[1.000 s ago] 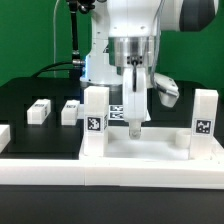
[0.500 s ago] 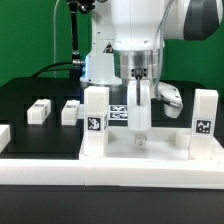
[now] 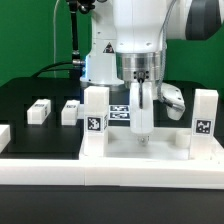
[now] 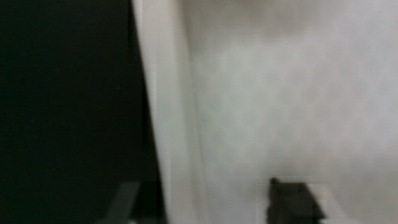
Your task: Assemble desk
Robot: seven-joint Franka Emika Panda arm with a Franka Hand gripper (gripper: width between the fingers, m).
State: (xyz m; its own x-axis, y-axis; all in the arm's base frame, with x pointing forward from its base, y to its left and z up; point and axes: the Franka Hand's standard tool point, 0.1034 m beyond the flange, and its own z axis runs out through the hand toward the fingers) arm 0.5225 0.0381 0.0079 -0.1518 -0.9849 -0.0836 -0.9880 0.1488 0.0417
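My gripper point(image 3: 140, 138) straddles the desk panel point(image 3: 170, 148) edge; I cannot tell if it holds, so I should squeeze squarely.

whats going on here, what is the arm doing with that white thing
A single robot arm is putting a desk together. Its gripper is down at the white desk panel, between two upright legs standing at the panel's corners. In the wrist view the fingers sit either side of the panel's raised rim; whether they have clamped it I cannot tell. Two loose legs wait on the black table at the exterior view's left.
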